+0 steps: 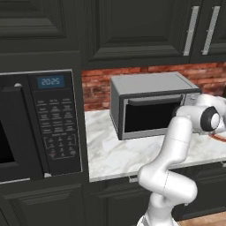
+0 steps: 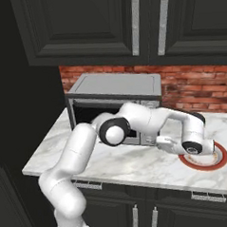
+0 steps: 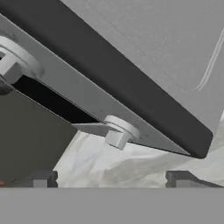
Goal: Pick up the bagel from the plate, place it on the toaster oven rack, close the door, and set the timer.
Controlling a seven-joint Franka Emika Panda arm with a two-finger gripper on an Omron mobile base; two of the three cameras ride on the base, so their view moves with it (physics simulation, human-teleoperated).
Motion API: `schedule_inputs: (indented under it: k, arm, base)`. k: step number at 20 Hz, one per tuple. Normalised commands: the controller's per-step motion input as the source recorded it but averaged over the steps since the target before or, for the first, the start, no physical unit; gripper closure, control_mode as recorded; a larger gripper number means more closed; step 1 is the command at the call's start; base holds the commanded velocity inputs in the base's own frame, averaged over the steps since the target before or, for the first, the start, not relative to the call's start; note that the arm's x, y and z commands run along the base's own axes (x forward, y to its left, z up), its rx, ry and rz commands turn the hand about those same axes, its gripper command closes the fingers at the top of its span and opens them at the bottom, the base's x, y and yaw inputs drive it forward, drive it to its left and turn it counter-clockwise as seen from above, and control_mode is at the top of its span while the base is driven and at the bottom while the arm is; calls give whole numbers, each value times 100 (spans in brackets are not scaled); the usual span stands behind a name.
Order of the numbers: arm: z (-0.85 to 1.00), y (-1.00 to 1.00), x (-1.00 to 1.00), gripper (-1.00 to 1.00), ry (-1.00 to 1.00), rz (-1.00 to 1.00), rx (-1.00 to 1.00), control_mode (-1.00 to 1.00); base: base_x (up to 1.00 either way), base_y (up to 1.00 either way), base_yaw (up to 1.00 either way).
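Note:
The grey toaster oven (image 1: 150,86) stands on the marble counter, its door (image 1: 150,115) up against the front with the dark window facing out. My gripper (image 2: 157,141) sits low at the oven's right front corner, by the knob panel. In the hand view the fingertips (image 3: 43,178) stand far apart with nothing between them, and my gripper (image 3: 113,181) is open just short of a round grey knob (image 3: 117,135). A second knob (image 3: 11,65) shows at the left edge. The plate (image 2: 222,160), white with a red-orange rim, lies right of the oven, partly under my wrist. The bagel and the rack are hidden.
A black built-in microwave (image 1: 44,123) with a keypad fills the wall left of the counter. Dark cabinets hang above and a brick backsplash (image 2: 199,88) runs behind. My own forearm crosses in front of the oven. Bare marble (image 1: 119,154) lies before the oven.

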Motion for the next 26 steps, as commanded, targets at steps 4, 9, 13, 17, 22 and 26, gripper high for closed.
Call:
schedule_inputs:
  k: [4,9,13,17,22,26]
  arm:
    - [-45,80,-40,-100,-12,-18,0,-100]
    - [11,73,-33,-100,-19,-21,-5,-100]
    - [43,60,-24,-100,-13,-21,-9,-100]
    - [45,29,-6,-100,-6,-17,-11,-100]
    - [41,19,0,-100,-3,-15,-12,-100]
    - [38,19,0,-100,-2,-14,-6,-100]
  base:
    - [0,0,0]
    - [0,0,0]
    - [0,0,0]
    - [0,0,0]
    - [0,0,0]
    - [0,0,0]
